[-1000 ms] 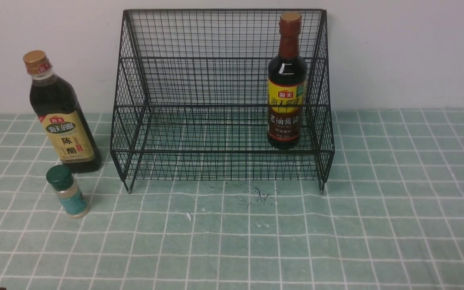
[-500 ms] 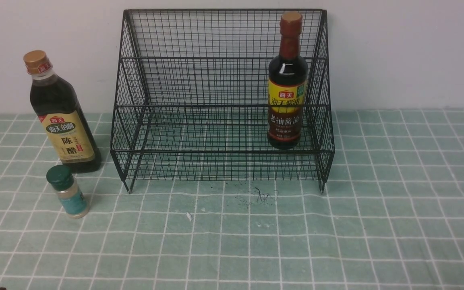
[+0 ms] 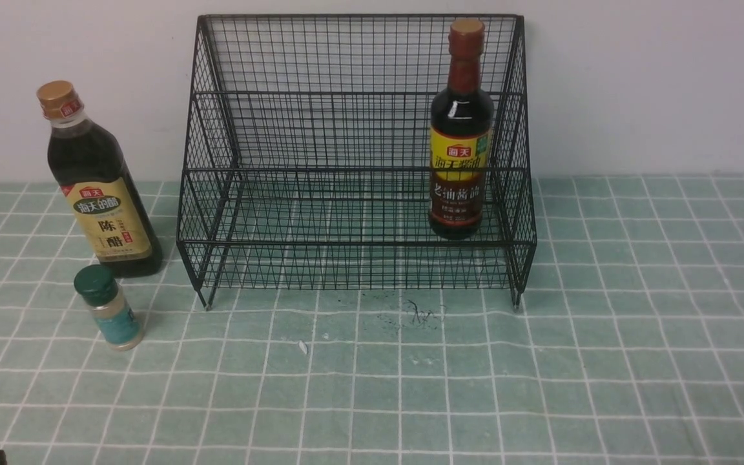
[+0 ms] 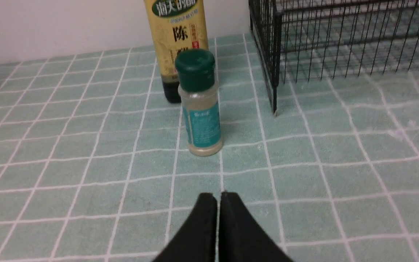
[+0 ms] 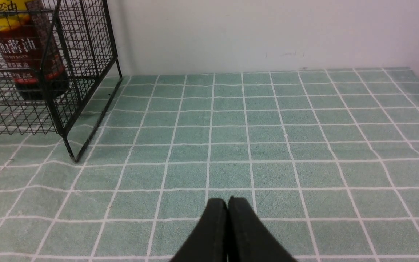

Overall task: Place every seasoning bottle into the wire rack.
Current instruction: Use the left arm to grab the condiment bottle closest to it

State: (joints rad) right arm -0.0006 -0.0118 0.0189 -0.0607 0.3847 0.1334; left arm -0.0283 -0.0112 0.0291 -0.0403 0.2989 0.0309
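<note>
The black wire rack [image 3: 352,213] stands against the wall. Upright at the right end of its lower tier is the dark bottle with the brown-red neck and yellow-and-maroon label [image 3: 460,135], also seen through the mesh [image 5: 24,54]. The gold-capped dark bottle with a beige label [image 3: 97,187] stands on the cloth left of the rack. In front of it is the small green-capped shaker [image 3: 108,309]. My left gripper [image 4: 218,196] is shut and empty, a short way before the shaker [image 4: 199,103]. My right gripper [image 5: 227,201] is shut and empty over the cloth right of the rack.
A green checked cloth [image 3: 604,336] covers the table up to a white wall. A dark scribble mark [image 3: 414,311] and a small white scrap [image 3: 303,347] lie in front of the rack. The rack's corner leg [image 4: 274,109] stands beside the shaker.
A dark part of the left arm has edged slightly further into the bottom left corner of the front view. The bottles and rack have not moved.
</note>
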